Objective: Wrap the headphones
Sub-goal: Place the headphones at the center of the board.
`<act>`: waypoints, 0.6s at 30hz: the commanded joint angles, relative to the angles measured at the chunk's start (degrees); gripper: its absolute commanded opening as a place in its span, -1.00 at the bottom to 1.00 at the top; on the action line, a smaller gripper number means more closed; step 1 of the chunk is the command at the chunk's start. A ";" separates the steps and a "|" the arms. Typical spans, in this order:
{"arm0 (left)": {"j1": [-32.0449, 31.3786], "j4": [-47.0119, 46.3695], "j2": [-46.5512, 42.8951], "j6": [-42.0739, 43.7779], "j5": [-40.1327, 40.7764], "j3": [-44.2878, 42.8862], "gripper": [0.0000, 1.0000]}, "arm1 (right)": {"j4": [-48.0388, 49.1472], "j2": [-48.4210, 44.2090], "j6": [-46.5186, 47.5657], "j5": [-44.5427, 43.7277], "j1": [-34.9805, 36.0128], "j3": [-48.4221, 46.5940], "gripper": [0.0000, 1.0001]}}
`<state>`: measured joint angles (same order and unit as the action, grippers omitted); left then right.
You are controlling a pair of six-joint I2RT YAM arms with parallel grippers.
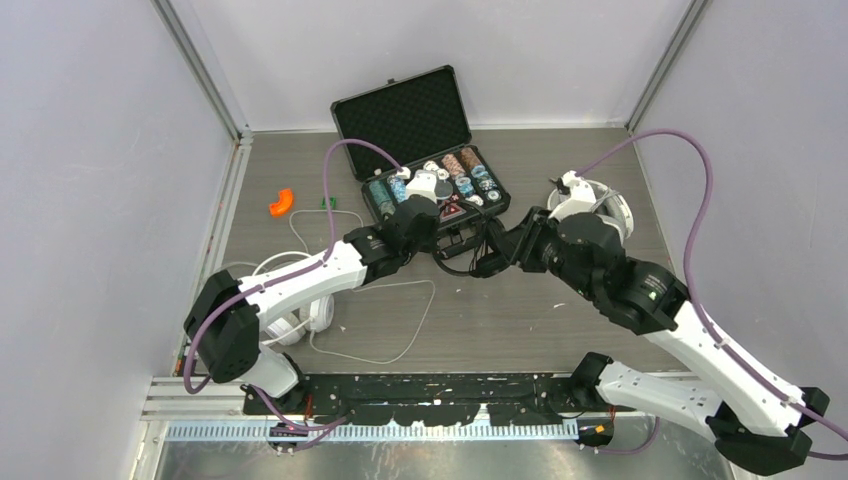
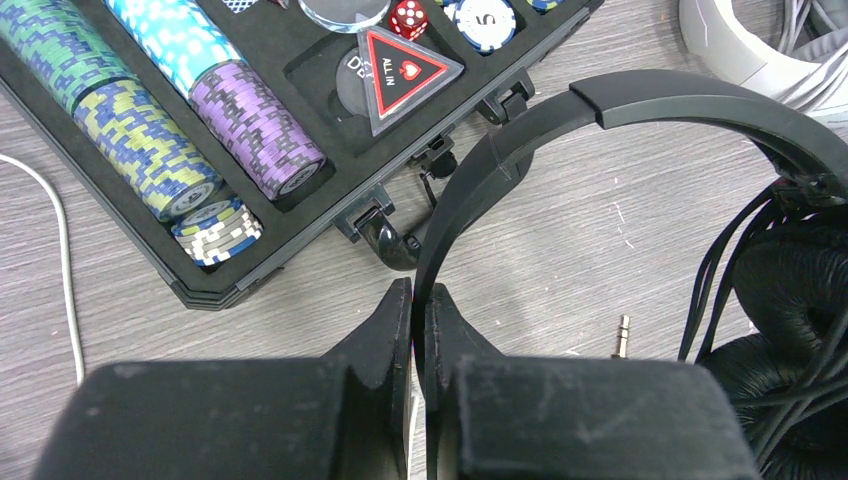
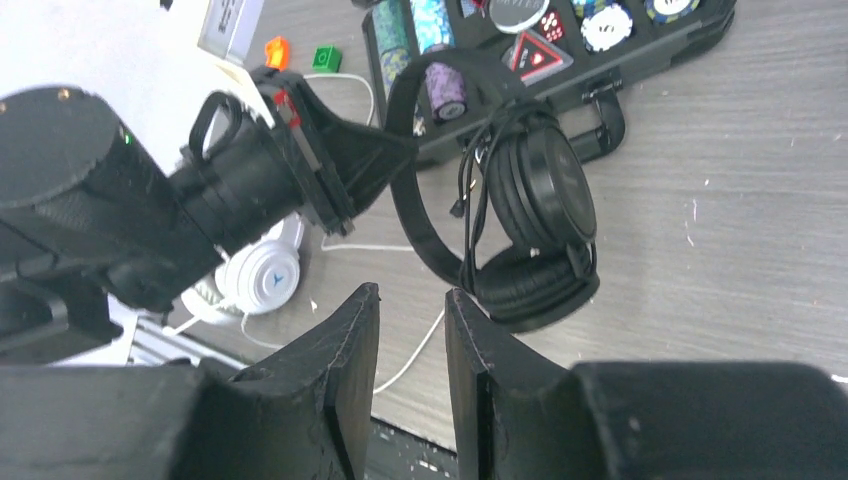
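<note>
**Left gripper** (image 2: pixel 420 300): jaws pressed together on the headband of the black on-ear headset (image 2: pixel 640 100), with the thin band pinched edgewise between the pads.

**Right gripper** (image 3: pixel 412 320): jaws partly apart with nothing between them. It sits just beside the lower ear cup; whether a finger touches the cup cannot be told.

**Black on-ear headset:** one, hanging between the two grippers in front of the near edge of the poker case (image 1: pixel 400 120).
- Both cups are folded together and the black cord is looped round them. The number of turns cannot be counted.
- One jack plug (image 2: pixel 621 337) sticks free.
- In the top view the headset is largely lost against the dark grippers.

**White round-cup headset** (image 1: pixel 300 318): one, on the table at the left under the left arm. Only part of it shows. Its white cable (image 1: pixel 405 335) lies in loose loops nearby.

**White-grey over-ear headset** (image 1: pixel 605 205): one, at the far right behind the right wrist and mostly covered. It is cut off at the frame edge in the left wrist view.

**Poker case:** one, lid open. It holds rows of chips, too many and too overlapped to count.

**Small pieces left of the case:**
- one orange piece (image 1: pixel 282 202)
- one green piece (image 1: pixel 327 203)

**Totals:** three headsets, two grippers.
</note>
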<state>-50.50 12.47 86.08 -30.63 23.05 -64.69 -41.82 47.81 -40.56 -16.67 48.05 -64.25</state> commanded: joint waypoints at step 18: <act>0.05 -2.86 -1.44 -1.27 0.20 -4.49 -1.00 | 15.63 18.93 4.92 -1.14 2.19 -1.10 -0.50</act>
<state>-50.50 12.78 86.08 -30.76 22.96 -66.41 -30.55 64.73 -37.91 -16.58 49.78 -64.60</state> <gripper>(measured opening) 0.032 0.255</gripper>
